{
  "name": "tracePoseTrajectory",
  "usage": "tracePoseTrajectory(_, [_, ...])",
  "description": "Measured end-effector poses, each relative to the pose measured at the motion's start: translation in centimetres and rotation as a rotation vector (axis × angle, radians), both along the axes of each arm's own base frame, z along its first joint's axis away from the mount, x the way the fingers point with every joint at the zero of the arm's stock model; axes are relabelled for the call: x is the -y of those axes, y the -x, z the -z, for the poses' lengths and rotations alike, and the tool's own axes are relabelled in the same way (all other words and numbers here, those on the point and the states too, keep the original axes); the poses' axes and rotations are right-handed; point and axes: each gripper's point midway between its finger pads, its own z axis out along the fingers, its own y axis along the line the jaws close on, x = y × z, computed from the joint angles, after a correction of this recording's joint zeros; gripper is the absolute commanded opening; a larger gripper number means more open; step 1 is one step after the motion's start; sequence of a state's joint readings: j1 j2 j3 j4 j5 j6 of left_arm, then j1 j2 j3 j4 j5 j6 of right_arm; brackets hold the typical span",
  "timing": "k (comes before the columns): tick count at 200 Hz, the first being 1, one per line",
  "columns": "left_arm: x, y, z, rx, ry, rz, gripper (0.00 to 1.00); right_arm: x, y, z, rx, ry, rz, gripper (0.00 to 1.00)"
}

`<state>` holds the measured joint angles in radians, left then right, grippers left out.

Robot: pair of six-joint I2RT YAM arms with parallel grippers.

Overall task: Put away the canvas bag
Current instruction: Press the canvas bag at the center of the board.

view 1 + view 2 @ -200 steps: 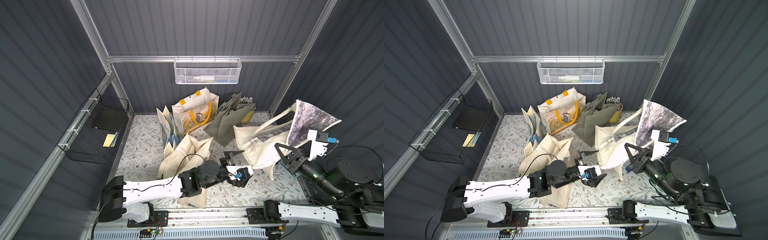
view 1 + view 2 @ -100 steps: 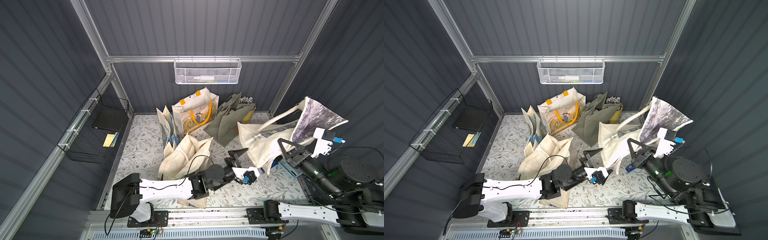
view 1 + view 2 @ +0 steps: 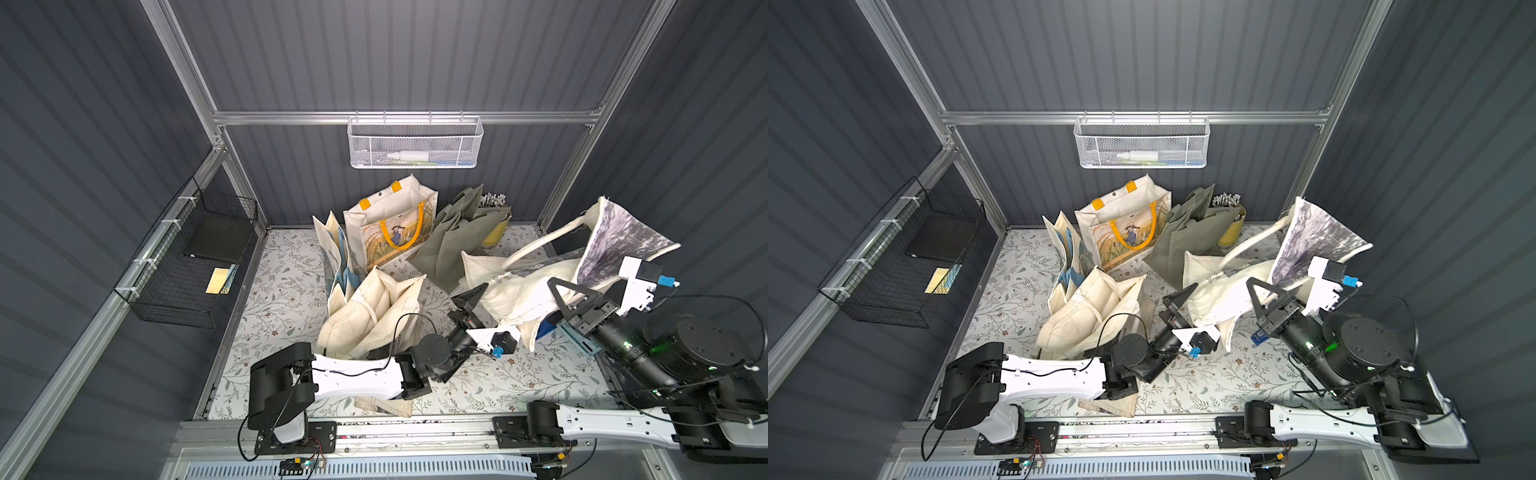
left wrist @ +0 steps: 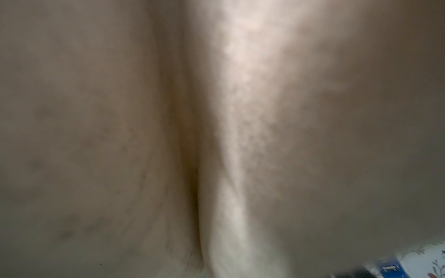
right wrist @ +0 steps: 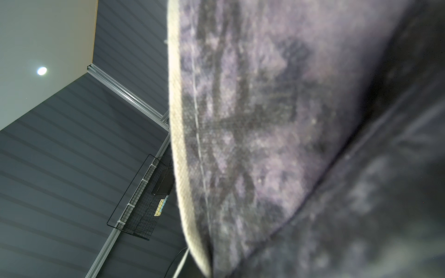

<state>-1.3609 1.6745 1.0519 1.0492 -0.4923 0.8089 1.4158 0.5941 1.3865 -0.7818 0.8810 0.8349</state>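
Note:
The canvas bag [image 3: 523, 286], cream with a grey-purple printed panel [image 3: 623, 237], hangs tilted at the right, off the floor. One handle loops up toward the back. My right gripper [image 3: 555, 289] is shut on the bag's cloth below the printed panel, and that print fills the right wrist view [image 5: 265, 120]. My left gripper [image 3: 492, 307] is open at the bag's lower cream end. One black finger [image 3: 471, 293] stands free beside the bag; the other is hidden under it. Cream cloth [image 4: 240, 96] fills the left wrist view.
Other bags stand on the floral floor: a cream tote [image 3: 374, 316], a yellow-handled tote [image 3: 390, 224], an olive bag [image 3: 453, 245] and blue-cream bags [image 3: 336, 257]. A white mesh basket [image 3: 415, 141] hangs on the back wall, a black wire basket [image 3: 195, 257] on the left wall.
The right gripper has held the bag about where it was. The left arm has reached a little toward the back, its gripper now under the bag's lower end.

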Motion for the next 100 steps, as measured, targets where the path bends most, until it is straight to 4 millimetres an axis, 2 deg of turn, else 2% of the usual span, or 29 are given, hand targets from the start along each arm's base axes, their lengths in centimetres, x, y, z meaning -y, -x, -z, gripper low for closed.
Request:
tracePoseTrajectory(14, [-0.2, -0.1, -0.3, 0.003, 0.014, -0.007, 0.44, -0.2, 0.1, 0.0, 0.0, 0.0, -0.011, 0.0])
tracePoseTrajectory(28, [-0.2, -0.1, -0.3, 0.003, 0.012, -0.008, 0.07, -0.1, 0.1, 0.0, 0.001, -0.003, -0.014, 0.0])
tracePoseTrajectory(32, [-0.2, -0.1, -0.2, 0.001, 0.007, -0.008, 0.0, -0.1, 0.1, -0.1, 0.002, -0.004, -0.013, 0.0])
tracePoseTrajectory(71, [0.0, 0.0, 0.2, -0.065, -0.073, 0.059, 0.0, 0.7, 0.2, 0.3, -0.001, -0.026, -0.015, 0.0])
tracePoseTrajectory(100, [-0.4, -1.3, -1.0, -0.219, -0.081, 0.169, 0.0, 1.6, -0.1, 0.4, -0.018, -0.041, 0.022, 0.0])
